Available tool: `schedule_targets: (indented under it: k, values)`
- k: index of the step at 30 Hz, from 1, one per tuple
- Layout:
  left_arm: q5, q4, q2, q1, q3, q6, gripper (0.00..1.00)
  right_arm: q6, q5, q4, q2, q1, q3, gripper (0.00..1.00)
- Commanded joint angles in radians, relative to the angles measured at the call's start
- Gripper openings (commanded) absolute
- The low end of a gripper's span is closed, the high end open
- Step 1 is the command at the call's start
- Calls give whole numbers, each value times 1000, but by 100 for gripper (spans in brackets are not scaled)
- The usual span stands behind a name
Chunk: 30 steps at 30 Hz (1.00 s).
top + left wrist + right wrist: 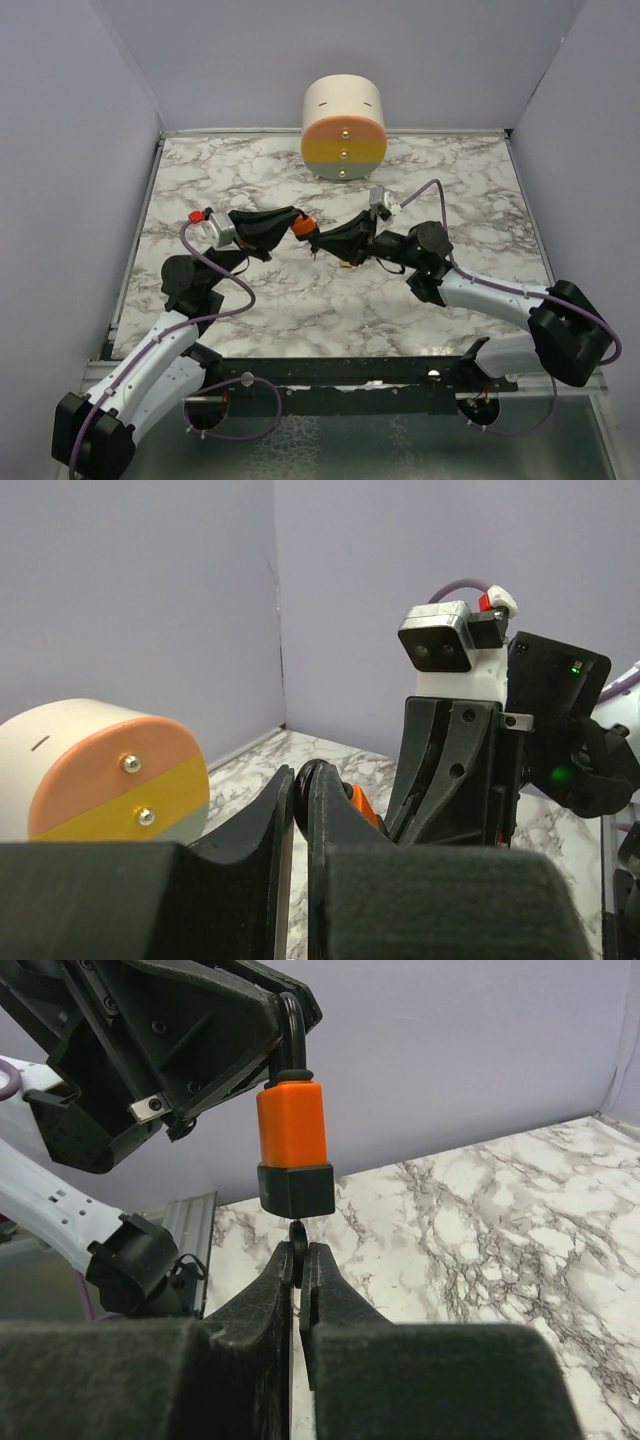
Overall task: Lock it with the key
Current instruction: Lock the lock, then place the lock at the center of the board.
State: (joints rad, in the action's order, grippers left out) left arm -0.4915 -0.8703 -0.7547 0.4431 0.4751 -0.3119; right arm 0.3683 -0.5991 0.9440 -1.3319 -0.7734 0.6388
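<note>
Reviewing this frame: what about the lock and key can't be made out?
- Blade of the key: right wrist view, hidden by the padlock base; only its head shows at the right gripper.
- Latch state of the shackle: both wrist views, left gripper covers it.
- Top view: padlock too small, crowded between grippers.

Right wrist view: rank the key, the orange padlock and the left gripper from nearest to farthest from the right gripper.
1. Key, pinched between the right gripper's fingertips.
2. Orange padlock, directly above the key.
3. Left gripper, at the top, clamping the padlock's shackle.
</note>
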Motion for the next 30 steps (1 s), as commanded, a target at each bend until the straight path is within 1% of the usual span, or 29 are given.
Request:
schedule_targets:
  k: [1, 5, 9, 14, 18, 20, 25, 27, 30]
  values:
    - [271, -355, 21, -24, 51, 55, 0, -47, -37, -216, -14, -10, -51, 1]
    - [320, -402, 22, -24, 40, 56, 0, -49, -17, -220, -12, -11, -78, 1]
    - [370, -451, 26, -24, 20, 49, 0, -15, 16, -166, -6, -10, -111, 1]
    - [427, -474, 39, -24, 6, 48, 0, 15, 76, -130, 9, -12, -151, 1]
    - [472, -489, 49, -24, -6, 57, 0, 29, 68, -123, 5, -12, -160, 1]
    - [472, -484, 44, -24, -5, 58, 0, 28, 69, -123, 8, -14, -158, 1]
    - [423, -314, 38, -24, 27, 79, 0, -34, 150, -225, 68, -16, -118, 1]
    - [414, -200, 41, -24, 29, 93, 0, -70, 209, -276, 100, -15, -105, 1]
    - [443, -6, 39, -24, 16, 100, 0, -109, 337, -331, 152, -17, -109, 1]
